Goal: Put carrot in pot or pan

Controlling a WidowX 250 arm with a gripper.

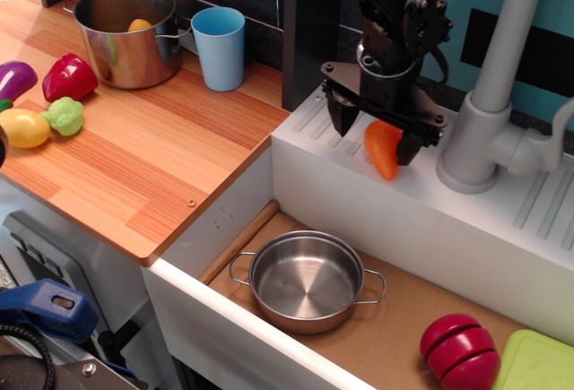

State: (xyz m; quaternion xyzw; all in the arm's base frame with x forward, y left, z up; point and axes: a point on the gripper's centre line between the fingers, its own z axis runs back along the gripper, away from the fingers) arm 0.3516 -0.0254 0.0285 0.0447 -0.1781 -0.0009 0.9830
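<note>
The orange carrot (384, 152) lies on the white ribbed drainboard (538, 202) beside the grey faucet (489, 130). My gripper (377, 139) is lowered over the carrot with its black fingers on either side. The right finger overlaps the carrot's edge and a small gap shows at the left finger, so the jaws look open around it. The shallow steel pan (305, 236) with two loop handles sits empty in the sink below, in front and to the left of the carrot.
A tall steel pot (126, 31) holding a yellow toy and a blue cup (218, 47) stand on the wooden counter's back. Toy vegetables (45, 103) lie at its left edge. A red toy (460, 350) and green board (535, 363) lie in the sink's right.
</note>
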